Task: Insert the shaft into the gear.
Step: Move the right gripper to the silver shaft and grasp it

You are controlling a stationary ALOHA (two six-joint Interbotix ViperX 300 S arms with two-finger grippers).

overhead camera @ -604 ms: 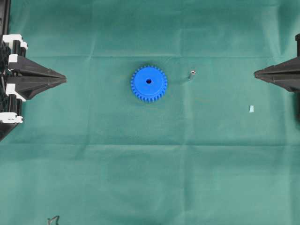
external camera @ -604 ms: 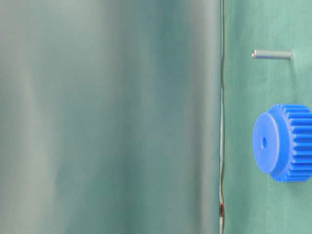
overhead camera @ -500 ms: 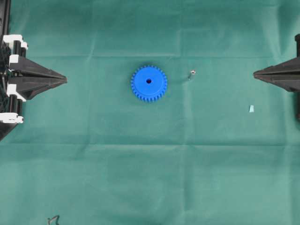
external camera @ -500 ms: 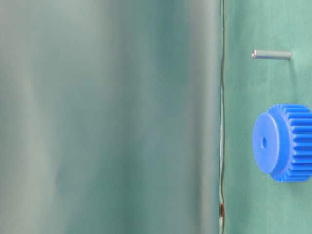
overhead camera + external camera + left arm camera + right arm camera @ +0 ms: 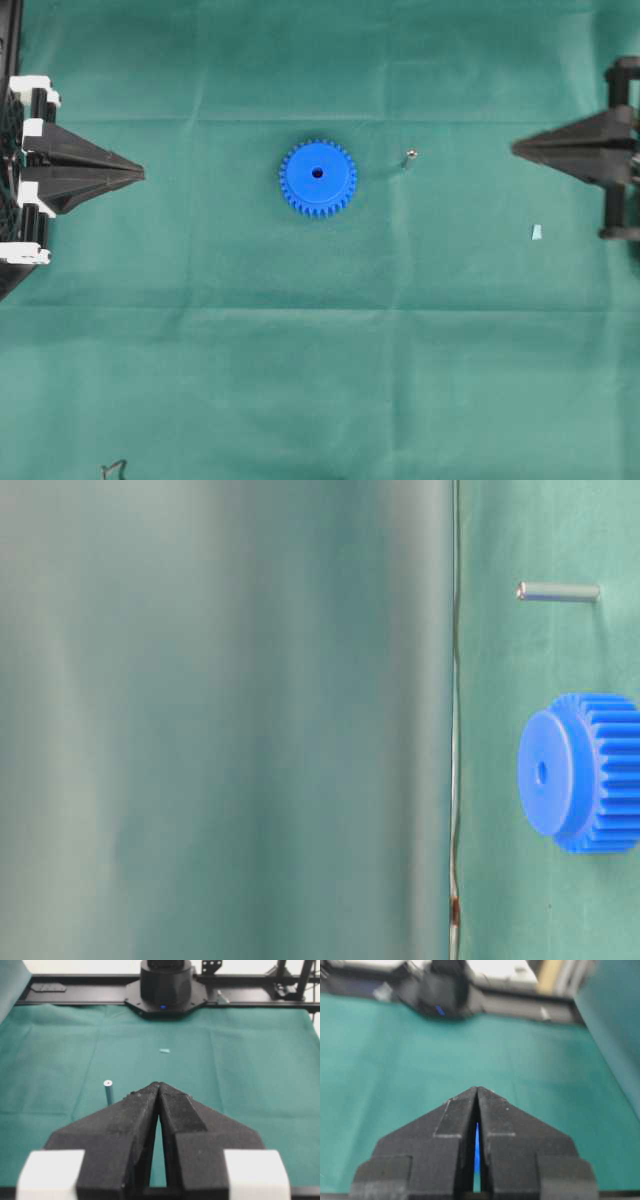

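The blue toothed gear [image 5: 318, 177] lies flat on the green cloth near the middle, its dark centre hole facing up; in the table-level view the gear [image 5: 580, 773] shows its raised hub. The small silver shaft [image 5: 408, 158] stands upright on the cloth a little to the gear's right, and the shaft [image 5: 558, 592] [image 5: 108, 1092] is free of both arms. My left gripper [image 5: 140, 172] [image 5: 159, 1085] is shut and empty at the left edge, pointing at the gear. My right gripper [image 5: 516, 148] [image 5: 477, 1089] is shut and empty on the right; a blue sliver of gear [image 5: 477, 1147] shows through its slit.
A small pale blue scrap [image 5: 536, 233] [image 5: 164, 1050] lies on the cloth at the right, below the right gripper. A bit of dark wire [image 5: 113, 468] sits at the front left. Black arm bases and frame rails [image 5: 165, 985] border the table's ends.
The right gripper has moved leftward, toward the shaft, so more of its arm shows. The left gripper, gear and shaft have not moved.
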